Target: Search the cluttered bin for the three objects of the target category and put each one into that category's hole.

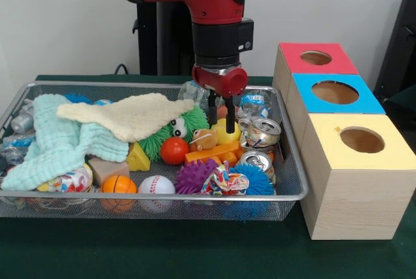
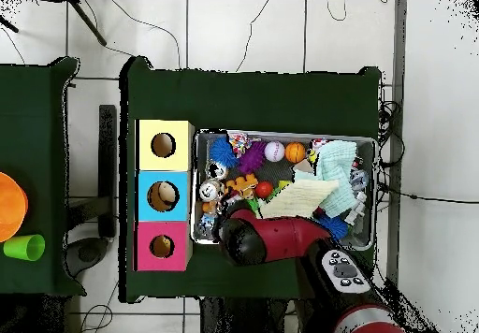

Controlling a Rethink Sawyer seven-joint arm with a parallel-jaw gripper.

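Green worktop [image 1: 195,253] carries a mesh bin [image 1: 296,191] at frame centre-left. Cloths [image 1: 58,142] cover its left half; balls, spiky toys and crushed cans [image 1: 262,132] crowd the right. End effector [image 1: 221,113] hangs wide open, empty, above them. Three-holed box [image 1: 354,188] sits right.

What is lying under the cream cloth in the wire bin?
The cream cloth rests on a light blue towel and a green spiky toy with googly eyes. Anything else beneath it is covered and cannot be seen.

A dark green cloth [image 1: 162,246] covers the counter; in the overhead view, an orange bowl [image 2: 9,205] and green cup [image 2: 25,247] sit on a separate table.
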